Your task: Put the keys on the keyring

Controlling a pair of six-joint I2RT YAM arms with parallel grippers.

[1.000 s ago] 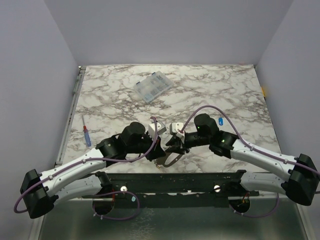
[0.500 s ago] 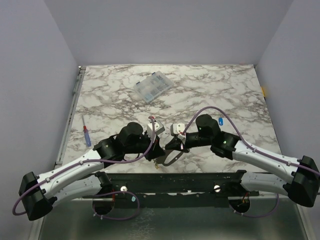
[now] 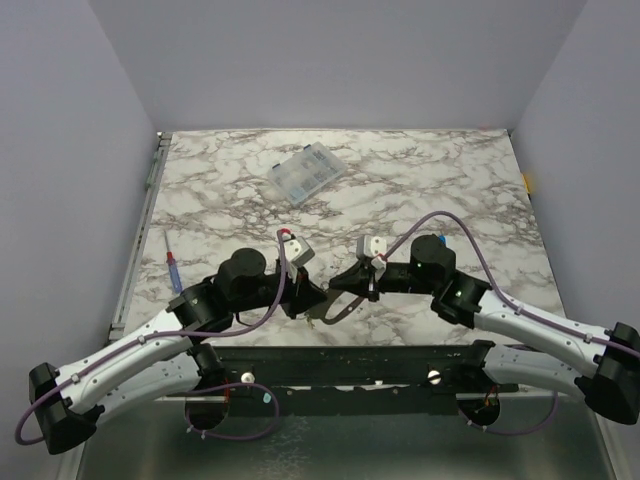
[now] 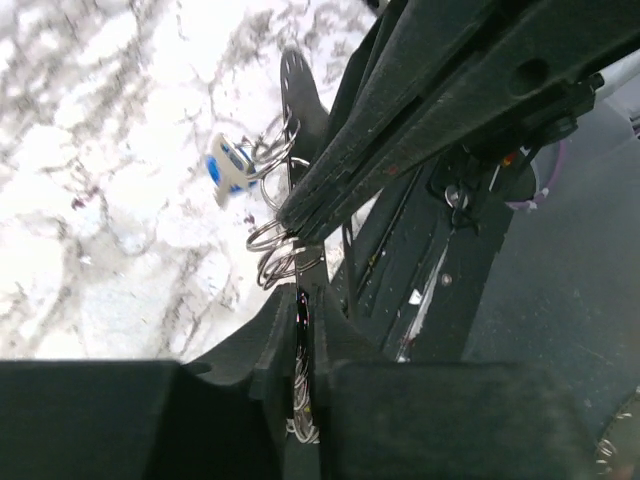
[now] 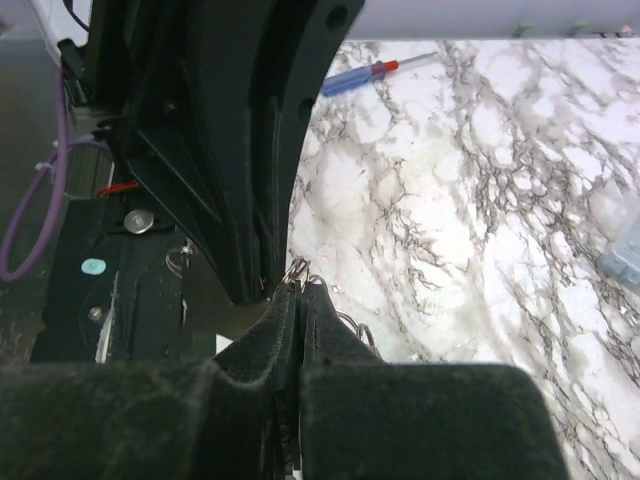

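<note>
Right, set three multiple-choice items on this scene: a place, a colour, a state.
1. Where does the screwdriver lie? A by the table's left edge; B in the clear box; C at the right edge.
2. The key head in the left wrist view is: A red; B blue and white; C black.
3. The right claw is: A wide open; B shut; C out of view.
Key: A, it lies along the left edge; B, its plastic shows blue and white; B, its fingers press together.
</note>
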